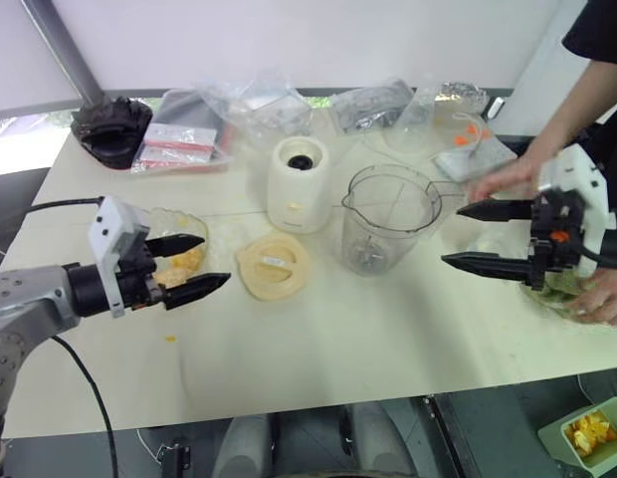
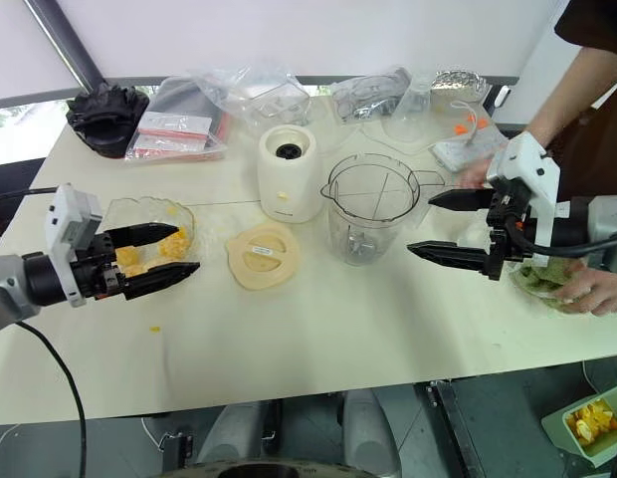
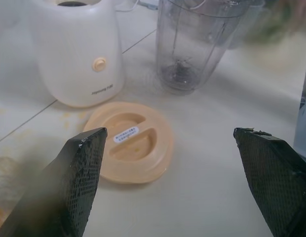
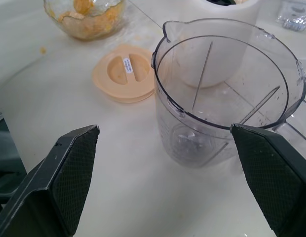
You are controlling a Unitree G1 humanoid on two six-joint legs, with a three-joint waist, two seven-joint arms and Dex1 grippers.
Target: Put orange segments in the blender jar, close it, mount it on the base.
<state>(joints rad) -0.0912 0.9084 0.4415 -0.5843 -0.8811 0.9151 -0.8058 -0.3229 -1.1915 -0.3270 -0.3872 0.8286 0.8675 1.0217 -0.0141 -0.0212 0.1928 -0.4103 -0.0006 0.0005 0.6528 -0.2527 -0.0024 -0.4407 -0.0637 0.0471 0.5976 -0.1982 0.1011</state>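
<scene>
While the blender jar stands empty, both end effectors gape wide, holding nothing.

White-housed gripper, black ribbed fingers

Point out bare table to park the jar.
Free: the near table strip in front of the lid and jar. Also between the jar and right pincer. Crowded: the far edge with bags, and the right end with a person's hands.
</scene>
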